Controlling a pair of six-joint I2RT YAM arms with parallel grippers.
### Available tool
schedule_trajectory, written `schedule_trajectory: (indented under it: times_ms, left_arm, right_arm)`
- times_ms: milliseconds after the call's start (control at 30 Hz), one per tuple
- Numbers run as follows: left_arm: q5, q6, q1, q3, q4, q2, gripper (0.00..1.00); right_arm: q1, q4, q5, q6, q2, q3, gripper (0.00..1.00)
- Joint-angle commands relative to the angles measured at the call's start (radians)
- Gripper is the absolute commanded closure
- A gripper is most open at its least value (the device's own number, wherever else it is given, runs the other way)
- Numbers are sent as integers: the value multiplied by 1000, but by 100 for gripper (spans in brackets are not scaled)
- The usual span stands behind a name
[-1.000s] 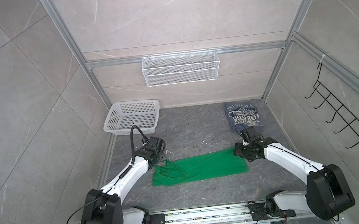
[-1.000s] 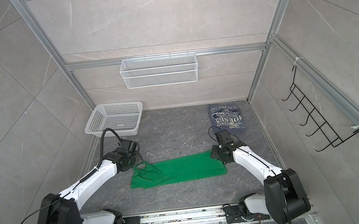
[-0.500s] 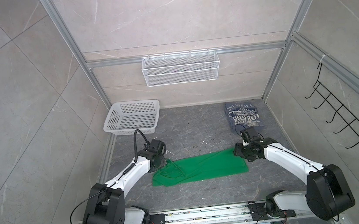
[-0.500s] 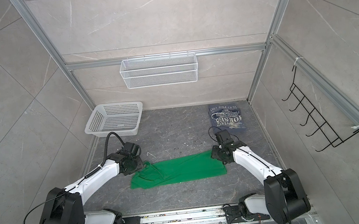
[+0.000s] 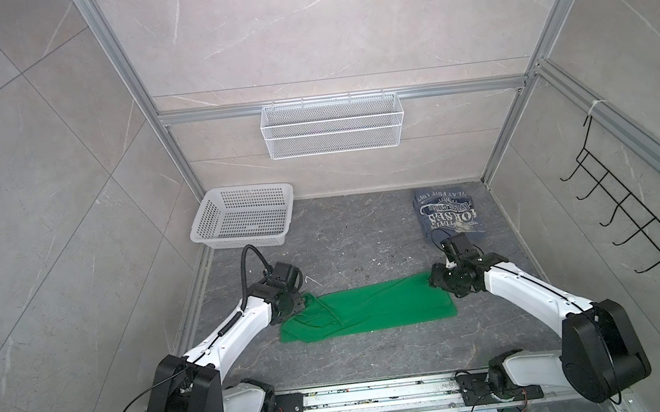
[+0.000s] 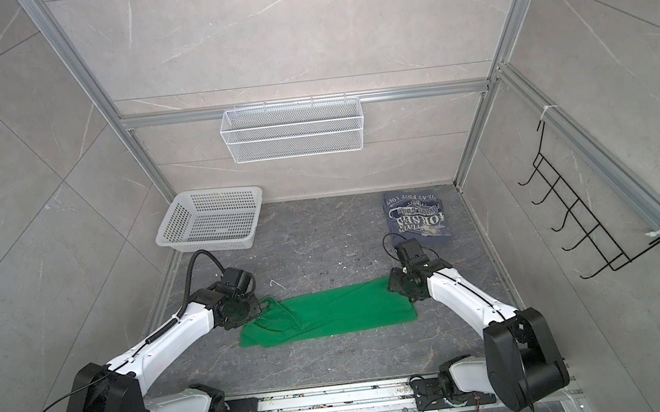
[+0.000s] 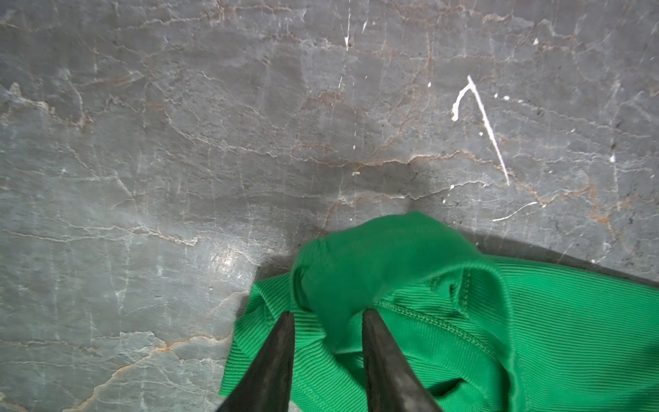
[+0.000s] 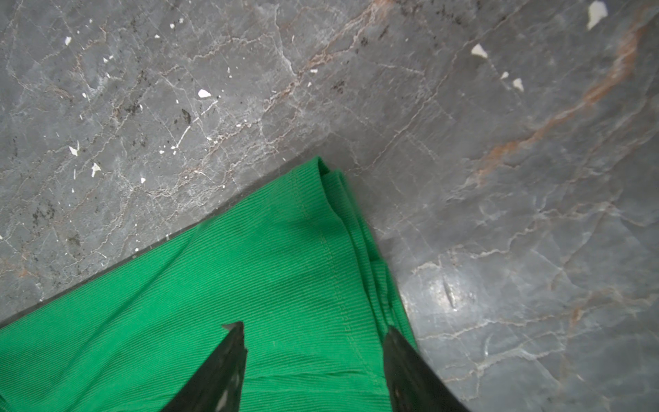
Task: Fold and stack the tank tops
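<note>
The green tank top [image 5: 372, 307] [image 6: 331, 311] lies spread in a long strip across the front of the floor. My left gripper [image 5: 303, 301] [image 7: 326, 314] is at its left end, jaws narrowed around a raised bunch of green strap cloth [image 7: 374, 264]. My right gripper [image 5: 432, 282] [image 8: 315, 326] stands open at the right end, its fingers straddling the hemmed corner [image 8: 321, 228]. The slate-blue tank top [image 5: 448, 213] [image 6: 417, 216], with white lettering, lies folded at the back right, behind the right gripper.
A white perforated basket [image 5: 202, 239] stands at the back left corner. A white wire shelf [image 5: 333, 131] hangs on the back wall. A black hook rack [image 5: 631, 221] hangs on the right wall. Aluminium frame posts edge the floor.
My left gripper has moved down onto the green top's left end and partly closed around the strap cloth, not yet gripping it. The right arm has not moved.
</note>
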Motion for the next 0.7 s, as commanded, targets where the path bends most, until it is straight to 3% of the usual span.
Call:
schedule_trajectory:
  times_ms: [0, 167, 467, 667]
  left_arm:
    - [-2, 10, -3, -1, -18, 2, 65]
    - [-26, 20, -3, -14, 24, -1, 73]
    - [-32, 77, -3, 37, 86, 66, 78]
    - [-38, 136, -3, 56, 96, 53, 94]
  right_arm:
    - [5, -26, 15, 1, -6, -1, 37]
    - [5, -24, 11, 3, -7, -2, 37]
    - [5, -23, 12, -2, -3, -6, 37]
    - [5, -25, 19, -6, -3, -8, 37]
